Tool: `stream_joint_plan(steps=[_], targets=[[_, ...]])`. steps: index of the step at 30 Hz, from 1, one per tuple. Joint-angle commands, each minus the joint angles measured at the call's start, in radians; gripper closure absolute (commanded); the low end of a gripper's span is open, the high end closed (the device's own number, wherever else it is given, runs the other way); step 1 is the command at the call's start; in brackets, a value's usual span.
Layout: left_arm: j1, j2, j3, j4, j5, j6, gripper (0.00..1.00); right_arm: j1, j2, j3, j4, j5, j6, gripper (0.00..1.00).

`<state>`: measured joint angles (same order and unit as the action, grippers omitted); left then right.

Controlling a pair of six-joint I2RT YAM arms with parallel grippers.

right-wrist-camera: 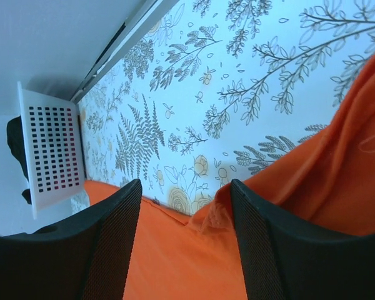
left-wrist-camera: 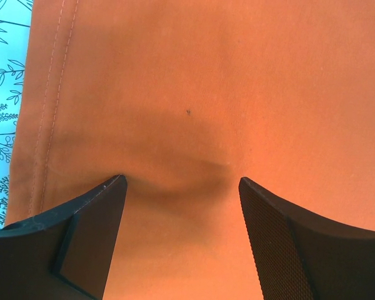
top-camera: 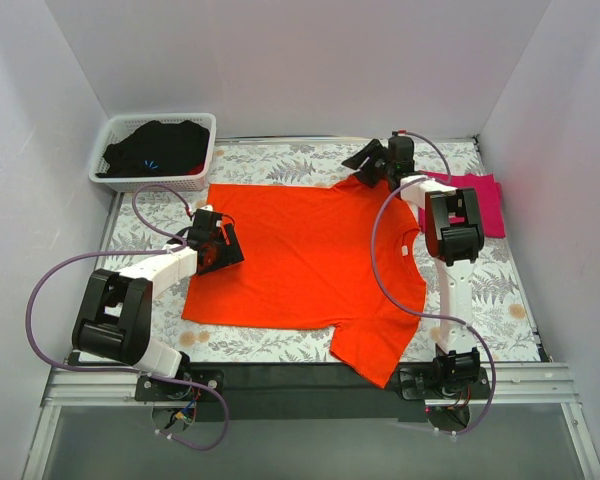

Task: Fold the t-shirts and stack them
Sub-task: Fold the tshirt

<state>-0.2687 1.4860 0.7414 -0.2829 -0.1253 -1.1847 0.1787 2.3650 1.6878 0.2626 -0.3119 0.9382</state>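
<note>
White-walled booth point(top-camera: 280, 60), bench point(top-camera: 500, 290) covered in a fern-and-flower print sheet, pale and matte.

Nearest: one short sleeve point(top-camera: 375, 350) of the bright orange soft cloth t-shirt point(top-camera: 300, 260) reaches toward the near edge of the bench. The rest of the shirt lies spread flat across the middle, collar to the right, hem to the left. Thin knit, few creases.

Left hand point(top-camera: 218, 245) is down on the hem side. In the left wrist view the left hand point(left-wrist-camera: 181, 181) has fingers apart, tips pressing into the cloth, with a small pucker raised between them. Nothing is clamped. The double-stitched hem point(left-wrist-camera: 50, 125) runs just beside the left finger. The black finger pads point(left-wrist-camera: 269, 237) are dimpled and rubbery-looking.

Farther back, the right hand point(top-camera: 365, 160) is at the far sleeve. In its wrist view the right hand point(right-wrist-camera: 184, 184) also has fingers apart, and the crumpled sleeve edge point(right-wrist-camera: 215, 215) sits in the gap, not pinched yet.

Step in hand, my read: getting hold of the orange shirt for a first fold. To do it well:
- close only once cloth is well inside the gap
- take one layer, not the sheet underneath
- lift both sides together so the limp cloth does not drag or bunch

Far right: the magenta-pink t-shirt point(top-camera: 475, 200), folded to a neat rectangle, partly behind the right arm. Far left corner: a white perforated plastic basket point(top-camera: 150, 183) holding dark crumpled clothing point(top-camera: 160, 148).
</note>
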Motion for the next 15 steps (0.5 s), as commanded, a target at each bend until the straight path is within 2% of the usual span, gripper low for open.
stream_joint_plan(steps=[1, 5, 7, 12, 15], targets=[[-0.003, -0.029, -0.014, 0.011, -0.014, 0.014, 0.32, 0.004, 0.025, 0.090, 0.029, -0.058, -0.028, 0.46], [-0.007, -0.035, -0.013, 0.019, -0.004, 0.023, 0.32, 0.018, 0.092, 0.286, 0.027, -0.192, -0.099, 0.46], [-0.010, -0.038, -0.017, 0.027, 0.003, 0.028, 0.32, 0.021, 0.089, 0.308, 0.026, -0.200, -0.136, 0.46], [-0.010, -0.049, -0.023, 0.028, -0.007, 0.023, 0.32, 0.012, -0.075, 0.173, -0.029, -0.053, -0.291, 0.44], [-0.012, -0.059, -0.028, 0.027, -0.023, 0.007, 0.32, -0.013, -0.130, 0.153, -0.186, 0.014, -0.389, 0.44]])
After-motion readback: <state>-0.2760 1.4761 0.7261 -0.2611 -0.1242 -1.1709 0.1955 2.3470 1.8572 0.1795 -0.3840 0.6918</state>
